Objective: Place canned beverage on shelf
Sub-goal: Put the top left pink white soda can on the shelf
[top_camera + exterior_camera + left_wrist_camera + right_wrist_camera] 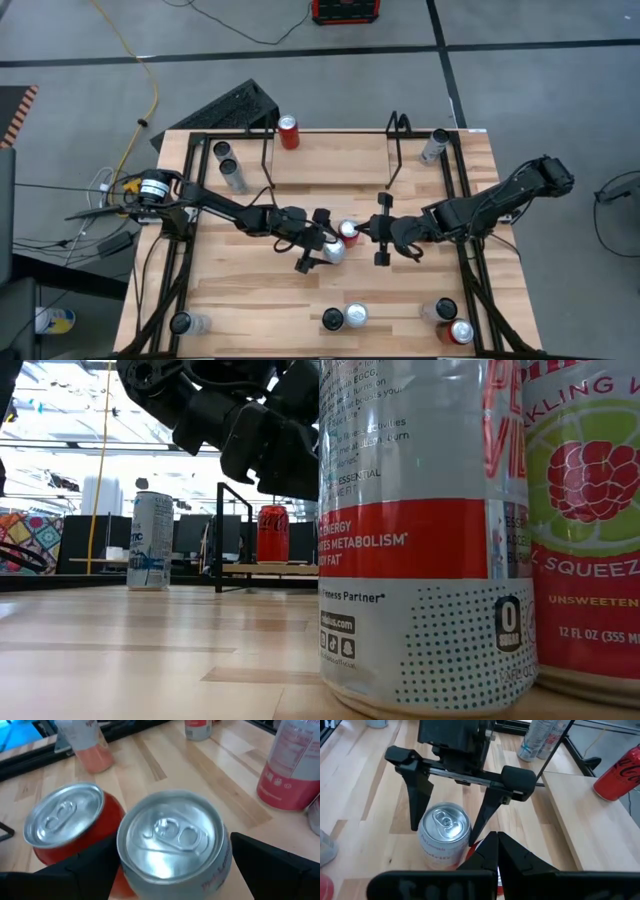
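A silver can with pink lettering point(333, 250) stands upright at the table's middle, right beside a red can point(348, 232). My left gripper point(326, 246) reaches in from the left and is shut on the silver can point(170, 840). My right gripper point(368, 232) is shut, and its fingertips point(495, 850) hang just above and to the right of the red can point(471, 848); I cannot tell whether they touch it. The shelf point(330, 160), a low rack with two black wire end brackets, stands at the far middle. A red cola can point(289, 132) stands at its far left end. My left gripper has the silver can's upper wall point(427, 840) between its two fingers, one on each opposite side point(227, 855). The fingers point(414, 805) come slanting down from the table's left side. The can stands upright with its bottom on the table, touching the red can.
Two slim cans point(228, 165) stand far left and one point(434, 146) far right. More cans stand along the near edge point(345, 318) and at the near right point(450, 322) and near left point(185, 323). Black rail frames point(460, 180) run along both sides of the table.
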`<state>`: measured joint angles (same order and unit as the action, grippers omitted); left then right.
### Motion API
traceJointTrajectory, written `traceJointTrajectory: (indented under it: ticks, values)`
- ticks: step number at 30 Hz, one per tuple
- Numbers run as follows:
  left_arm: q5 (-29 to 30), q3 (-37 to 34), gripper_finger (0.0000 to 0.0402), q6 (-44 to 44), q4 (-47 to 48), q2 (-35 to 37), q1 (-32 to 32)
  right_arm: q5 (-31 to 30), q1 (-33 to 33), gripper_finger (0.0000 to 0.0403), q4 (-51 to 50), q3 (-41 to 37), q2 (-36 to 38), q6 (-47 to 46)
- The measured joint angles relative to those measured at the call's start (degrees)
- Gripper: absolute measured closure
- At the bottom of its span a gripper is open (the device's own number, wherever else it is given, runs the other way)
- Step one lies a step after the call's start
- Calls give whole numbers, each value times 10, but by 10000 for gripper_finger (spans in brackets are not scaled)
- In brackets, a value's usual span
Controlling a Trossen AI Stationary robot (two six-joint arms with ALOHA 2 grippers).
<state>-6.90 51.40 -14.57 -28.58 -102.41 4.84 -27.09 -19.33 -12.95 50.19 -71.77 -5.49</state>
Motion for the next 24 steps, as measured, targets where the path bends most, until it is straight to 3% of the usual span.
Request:
traceJointTrajectory:
  ticks: [9,16,21,24]
  values:
    - [-2,0,123,2,7,0,-2,0,0,376,1,0,0,0]
    - [-9,-2,126,1,27,27,-11,0,0,376,1,0,0,-5]
    - [-24,-1,126,-21,62,107,-33,0,0,376,1,0,0,-10]
    - [7,-1,126,-39,87,147,-60,0,0,376,1,0,0,-10]
